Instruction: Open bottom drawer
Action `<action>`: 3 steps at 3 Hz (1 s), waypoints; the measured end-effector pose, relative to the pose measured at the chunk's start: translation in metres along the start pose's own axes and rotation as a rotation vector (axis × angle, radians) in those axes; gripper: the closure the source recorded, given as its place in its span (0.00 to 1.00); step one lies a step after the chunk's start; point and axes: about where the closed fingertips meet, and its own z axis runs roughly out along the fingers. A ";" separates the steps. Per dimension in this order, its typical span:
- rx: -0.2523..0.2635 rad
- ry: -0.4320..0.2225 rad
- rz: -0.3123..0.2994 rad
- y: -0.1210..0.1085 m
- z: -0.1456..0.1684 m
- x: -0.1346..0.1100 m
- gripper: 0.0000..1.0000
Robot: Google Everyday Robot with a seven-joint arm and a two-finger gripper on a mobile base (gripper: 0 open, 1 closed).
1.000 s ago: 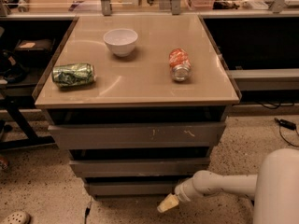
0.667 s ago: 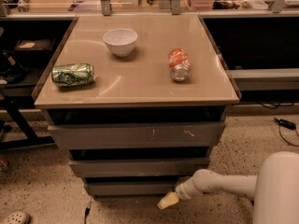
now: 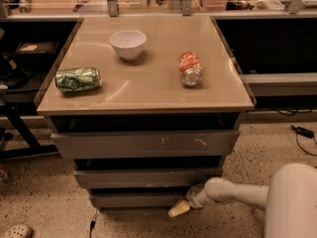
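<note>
The table (image 3: 148, 95) is a tan-topped cabinet with three grey drawer fronts stacked under it. The bottom drawer (image 3: 136, 200) is the lowest and narrowest of them, just above the speckled floor (image 3: 44, 192), and its plain front looks pushed in. Above it sits the middle drawer (image 3: 146, 177), and above that the top drawer (image 3: 119, 144), the widest, with white scratch marks right of its centre. The robot's pale arm (image 3: 233, 192) reaches in from the lower right, and the hand (image 3: 179, 208) hangs low by the right end of the bottom drawer's front, near the floor; whether it is spread or closed I cannot tell, nor whether it touches the drawer. On the table, a white bowl (image 3: 128, 43) stands at the far middle, a green can (image 3: 78, 79) lies on its side at the left, and an orange can (image 3: 190, 69) lies on its side at the right, all well apart.
</note>
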 end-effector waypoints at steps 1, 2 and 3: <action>-0.005 -0.006 0.010 -0.010 0.010 0.001 0.00; -0.026 -0.005 0.023 -0.014 0.024 0.005 0.00; -0.029 -0.004 0.025 -0.014 0.026 0.006 0.00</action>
